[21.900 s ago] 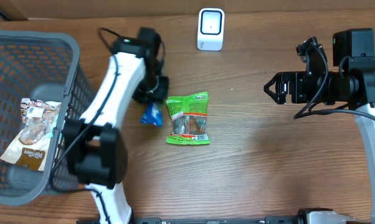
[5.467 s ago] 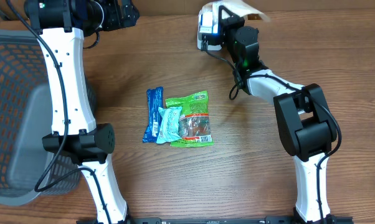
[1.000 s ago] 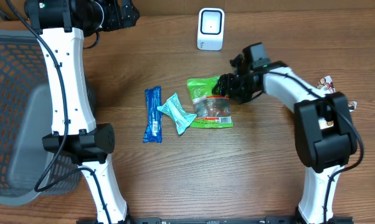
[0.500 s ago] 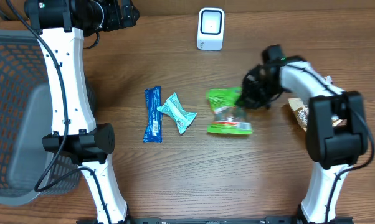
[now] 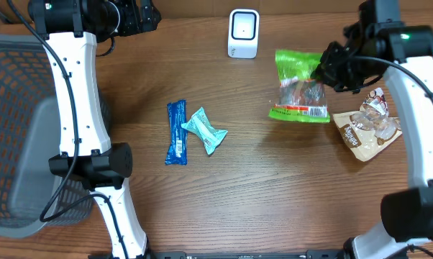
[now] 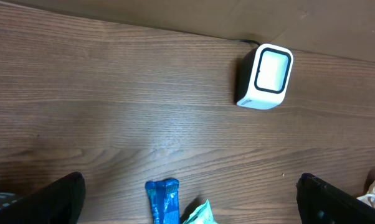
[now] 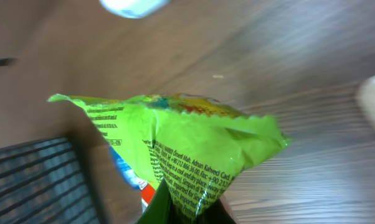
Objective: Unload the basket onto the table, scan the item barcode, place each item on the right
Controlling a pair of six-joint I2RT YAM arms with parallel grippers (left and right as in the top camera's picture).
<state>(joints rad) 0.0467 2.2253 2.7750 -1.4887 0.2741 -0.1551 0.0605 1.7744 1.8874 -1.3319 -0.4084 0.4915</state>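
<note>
Right claw (image 5: 324,72) clenched on the green packet (image 5: 297,86) — held up right of the scanner (image 5: 243,33); left claw (image 5: 139,16) gapes wide, far left.

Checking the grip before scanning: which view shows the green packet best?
Overhead: the whole green packet shows, held at its right edge by the fingers of the right gripper. The right wrist view shows only a crumpled part close up. The left wrist view misses it.

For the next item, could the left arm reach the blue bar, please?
Probably yes: the left gripper is open and empty, and nothing lies over the blue bar, though the teal packet sits close beside it.
</note>
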